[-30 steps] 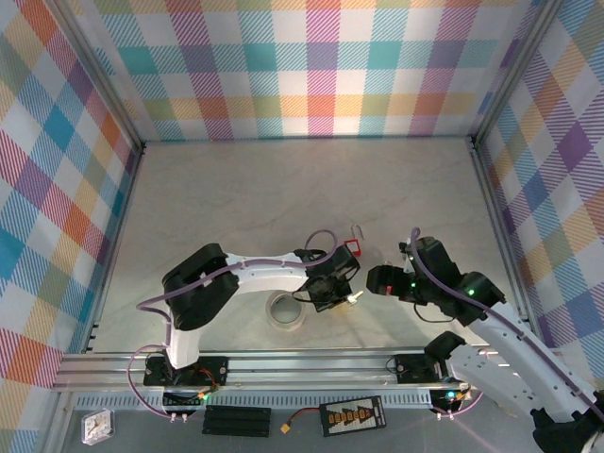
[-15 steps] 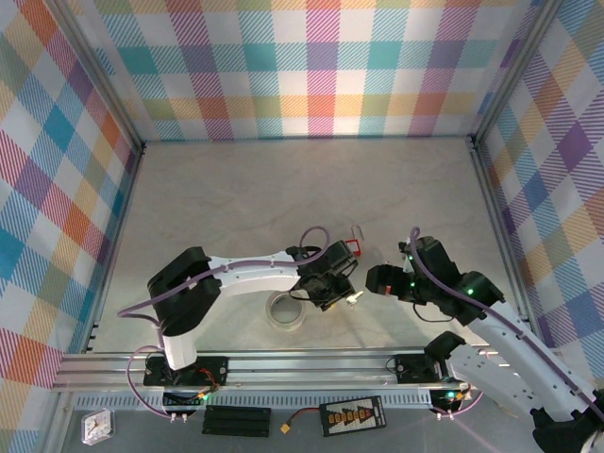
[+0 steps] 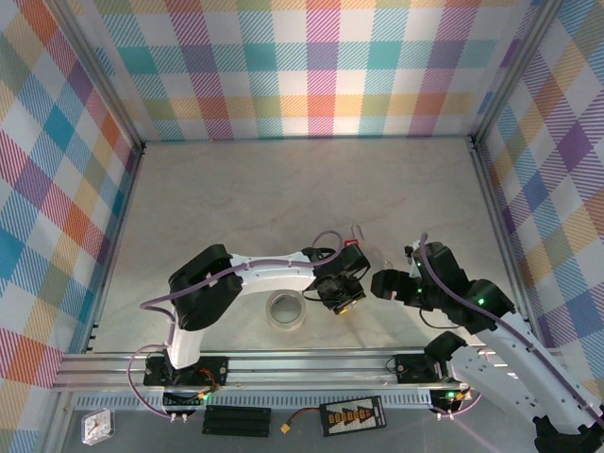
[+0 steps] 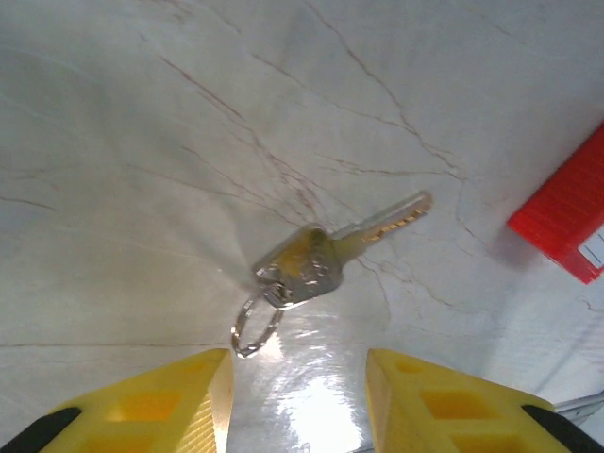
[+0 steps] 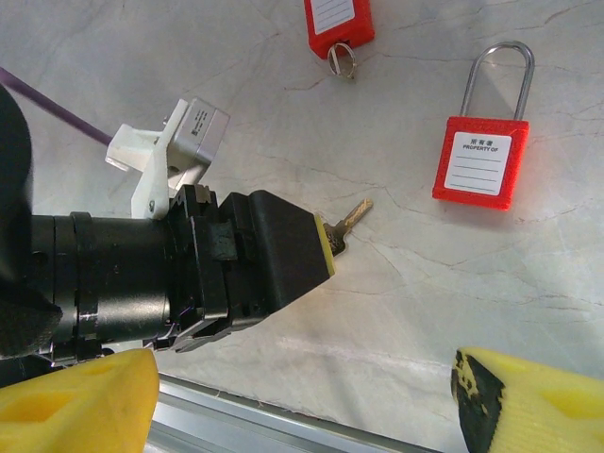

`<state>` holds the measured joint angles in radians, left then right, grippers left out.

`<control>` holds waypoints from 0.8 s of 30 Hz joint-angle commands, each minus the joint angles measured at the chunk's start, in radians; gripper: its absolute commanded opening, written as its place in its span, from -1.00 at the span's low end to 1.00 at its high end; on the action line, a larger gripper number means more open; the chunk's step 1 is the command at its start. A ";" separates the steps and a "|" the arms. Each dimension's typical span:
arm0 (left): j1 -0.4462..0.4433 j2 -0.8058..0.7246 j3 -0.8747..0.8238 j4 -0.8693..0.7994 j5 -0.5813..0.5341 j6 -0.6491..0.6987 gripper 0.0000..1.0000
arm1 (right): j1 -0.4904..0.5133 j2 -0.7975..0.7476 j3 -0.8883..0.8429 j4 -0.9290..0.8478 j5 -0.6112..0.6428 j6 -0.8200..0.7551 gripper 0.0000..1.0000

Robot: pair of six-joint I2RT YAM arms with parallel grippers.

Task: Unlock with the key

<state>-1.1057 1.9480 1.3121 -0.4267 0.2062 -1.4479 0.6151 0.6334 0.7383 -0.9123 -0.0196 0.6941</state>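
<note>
- The left tool (image 4: 297, 377) has its yellow jaws parted to a middling gap and grips nothing; it hangs low over the counter (image 4: 142, 142), tipped down towards the key
- The key (image 4: 321, 260) lies flat on the counter just ahead of the left tool's fingertips, in line with the gap between them, blade aimed away and to the tool's right, its ring (image 4: 253, 326) nearest the jaws
- That line-up looks like the reason for the pose: a short push forward and a squeeze would likely catch the key's head
- The right tool (image 5: 302, 396) is spread wide and empty, held back, with the left tool right in front of it; my guess is that it is kept clear so it can steady the lock later
- The padlock (image 5: 481, 160) lies flat ahead and to the right of the right tool, shackle pointing away and apparently shut, near the key's tip but apart from it, so the unlocking is not yet begun
- A second red padlock (image 5: 338, 19) lies further ahead, beyond both tools, out of the way
- A thin key flat on smooth stone may skid when pinched
</note>
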 commanded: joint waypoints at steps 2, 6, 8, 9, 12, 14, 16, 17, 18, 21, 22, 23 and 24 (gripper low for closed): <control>-0.011 0.031 0.046 -0.065 0.010 -0.002 -0.20 | 0.001 -0.027 0.008 -0.033 0.009 -0.022 0.62; -0.011 0.044 0.036 -0.069 0.008 -0.002 -0.21 | 0.002 -0.045 -0.003 -0.042 0.009 -0.021 0.63; -0.012 0.047 0.034 -0.075 0.007 -0.003 -0.22 | 0.001 -0.057 -0.006 -0.044 0.008 -0.021 0.63; -0.012 0.045 0.034 -0.077 0.006 -0.003 -0.22 | 0.001 -0.062 -0.006 -0.042 0.006 -0.021 0.63; -0.014 0.029 0.035 -0.091 -0.006 -0.003 -0.21 | 0.002 -0.064 -0.004 -0.042 0.004 -0.022 0.63; -0.016 0.020 0.035 -0.103 -0.012 -0.003 -0.18 | 0.002 -0.061 -0.002 -0.042 0.000 -0.024 0.63; -0.018 0.013 0.029 -0.106 -0.016 -0.005 -0.15 | 0.001 -0.060 -0.002 -0.042 -0.002 -0.025 0.64; -0.019 0.014 0.025 -0.106 -0.020 -0.006 -0.13 | 0.000 -0.060 -0.001 -0.042 0.000 -0.027 0.63; -0.019 0.019 0.022 -0.101 -0.021 -0.009 -0.13 | 0.001 -0.060 -0.001 -0.042 0.001 -0.027 0.63; -0.018 0.039 0.028 -0.087 -0.022 -0.011 -0.13 | 0.001 -0.060 -0.001 -0.042 0.000 -0.027 0.63; -0.017 0.044 0.031 -0.085 -0.025 -0.012 -0.13 | 0.001 -0.059 0.001 -0.044 -0.002 -0.027 0.63; -0.016 0.047 0.032 -0.083 -0.031 -0.011 -0.13 | 0.001 -0.061 0.002 -0.046 -0.002 -0.028 0.64; -0.013 0.050 0.035 -0.080 -0.035 -0.008 -0.13 | 0.001 -0.062 0.001 -0.049 -0.002 -0.026 0.63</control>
<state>-1.1168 1.9816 1.3388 -0.4881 0.1902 -1.4475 0.6151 0.5804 0.7383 -0.9447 -0.0196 0.6876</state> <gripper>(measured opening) 0.433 0.817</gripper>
